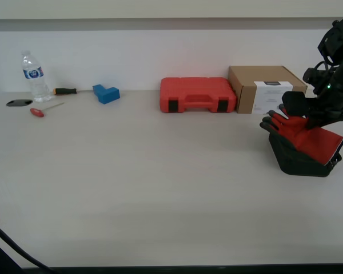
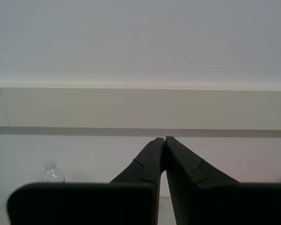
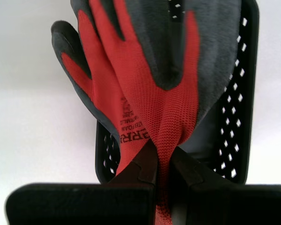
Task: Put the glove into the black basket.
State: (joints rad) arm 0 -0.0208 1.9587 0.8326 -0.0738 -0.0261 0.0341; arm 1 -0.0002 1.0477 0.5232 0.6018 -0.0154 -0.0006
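Observation:
The red knit glove [image 1: 306,137] with dark grey fingers hangs over the black basket [image 1: 297,162] at the exterior view's right, by the table's edge. Its fingers stick out past the basket's rim toward the exterior view's left. My first gripper [image 1: 310,121] is shut on the glove. In the first wrist view my first gripper [image 3: 163,152] pinches the red fabric of the glove [image 3: 145,84] above the perforated basket [image 3: 234,117]. My second gripper [image 2: 165,139] is shut and empty, pointing at the wall.
A red tool case [image 1: 198,95] and a cardboard box [image 1: 266,88] stand at the back, the box just behind the basket. A water bottle [image 1: 34,76], a blue block [image 1: 106,93], two screwdrivers [image 1: 64,91] and a black disc [image 1: 19,103] lie at the back left.

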